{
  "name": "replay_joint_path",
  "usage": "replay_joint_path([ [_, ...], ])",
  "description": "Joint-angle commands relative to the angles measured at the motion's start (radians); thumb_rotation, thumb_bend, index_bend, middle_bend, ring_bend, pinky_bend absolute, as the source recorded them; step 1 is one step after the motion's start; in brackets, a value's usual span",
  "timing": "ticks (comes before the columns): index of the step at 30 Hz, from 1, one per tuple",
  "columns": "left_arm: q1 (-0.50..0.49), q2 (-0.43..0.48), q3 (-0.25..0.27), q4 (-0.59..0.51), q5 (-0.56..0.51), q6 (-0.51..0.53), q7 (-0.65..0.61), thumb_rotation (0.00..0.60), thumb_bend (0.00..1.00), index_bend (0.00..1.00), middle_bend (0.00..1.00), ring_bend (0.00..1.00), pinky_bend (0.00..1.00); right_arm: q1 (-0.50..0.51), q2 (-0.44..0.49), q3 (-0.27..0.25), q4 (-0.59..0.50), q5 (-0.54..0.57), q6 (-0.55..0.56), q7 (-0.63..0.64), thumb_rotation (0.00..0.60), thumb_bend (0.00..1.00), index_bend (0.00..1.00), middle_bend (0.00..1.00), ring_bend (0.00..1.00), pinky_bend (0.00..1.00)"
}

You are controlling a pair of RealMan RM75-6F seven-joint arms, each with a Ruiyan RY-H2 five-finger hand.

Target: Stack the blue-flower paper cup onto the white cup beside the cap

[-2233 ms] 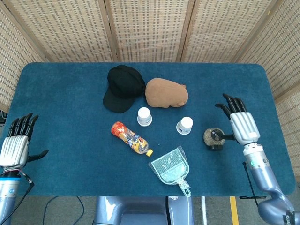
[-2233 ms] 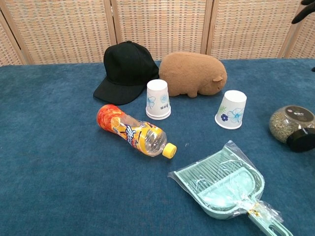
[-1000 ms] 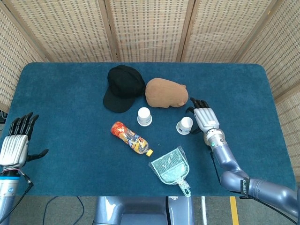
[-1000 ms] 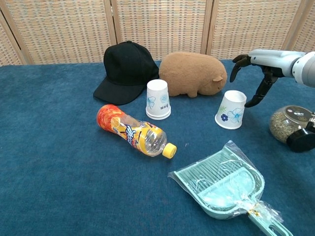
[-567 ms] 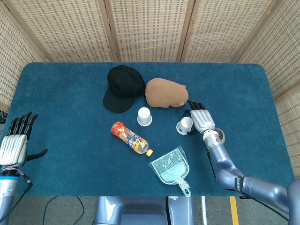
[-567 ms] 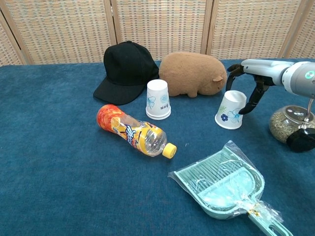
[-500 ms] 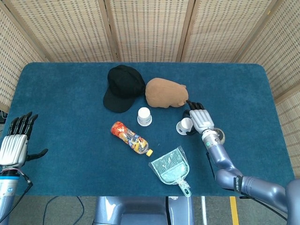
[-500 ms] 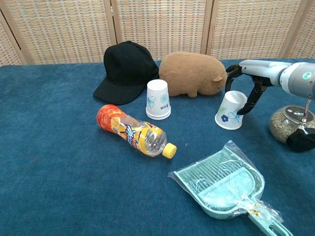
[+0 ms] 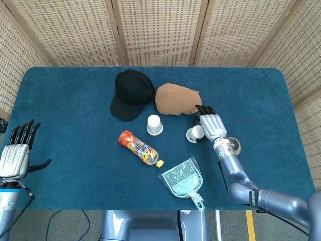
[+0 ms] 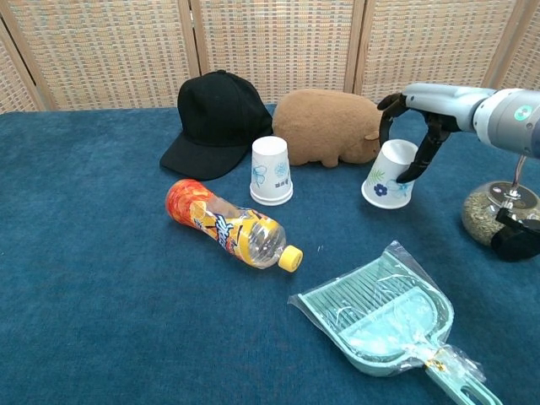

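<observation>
Fingers of the right hand (image 10: 411, 126) hold the blue-flower paper cup (image 10: 386, 175), tilted and lifted a little beside the brown plush toy (image 10: 327, 126). White cup (image 10: 271, 171) stands upside down just beside the black cap (image 10: 216, 121). Left hand (image 9: 16, 150) hangs at the table (image 9: 70, 150) edge, its fingers spread and holding nothing.

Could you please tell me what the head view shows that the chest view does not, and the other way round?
Only the head view shows the left hand, open and over the table's left edge, and the whole blue table.

Only the chest view shows the printed sides of the cups: the blue-flower paper cup is tilted and lifted in the right hand.

Both show the white cup upside down beside the black cap, plus the brown plush, bottle, dustpan and jar.
</observation>
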Motion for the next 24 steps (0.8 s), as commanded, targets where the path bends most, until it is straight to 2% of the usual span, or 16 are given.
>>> replay_joint_path([
  [1, 0.002, -0.001, -0.002, 0.002, 0.000, -0.002, 0.002, 0.600, 0.08, 0.02, 0.00, 0.00, 0.00, -0.018, 0.071, 0.021, -0.108, -0.047, 0.062, -0.002, 0.600, 0.24, 0.50, 0.13, 0.00, 0.03],
  [6, 0.004, -0.002, -0.008, 0.004, 0.000, -0.004, 0.003, 0.600, 0.08, 0.02, 0.00, 0.00, 0.00, -0.035, 0.138, 0.052, -0.242, -0.112, 0.127, 0.018, 0.600, 0.24, 0.50, 0.12, 0.00, 0.04],
  [10, 0.004, -0.001, -0.006, 0.000, 0.008, -0.013, -0.003, 0.600, 0.08, 0.02, 0.00, 0.00, 0.00, -0.028, 0.140, 0.069, -0.291, -0.133, 0.152, 0.019, 0.600, 0.23, 0.50, 0.12, 0.00, 0.05],
  [15, 0.007, 0.002, -0.010, 0.002, 0.009, -0.015, -0.010, 0.600, 0.08, 0.02, 0.00, 0.00, 0.00, 0.001, 0.100, 0.076, -0.288, -0.119, 0.160, -0.007, 0.600, 0.23, 0.50, 0.12, 0.00, 0.05],
  [24, 0.008, 0.005, -0.019, 0.012, -0.009, -0.034, -0.029, 0.600, 0.08, 0.02, 0.00, 0.00, 0.00, 0.061, 0.002, 0.086, -0.211, -0.083, 0.145, -0.028, 0.600, 0.23, 0.50, 0.11, 0.00, 0.04],
])
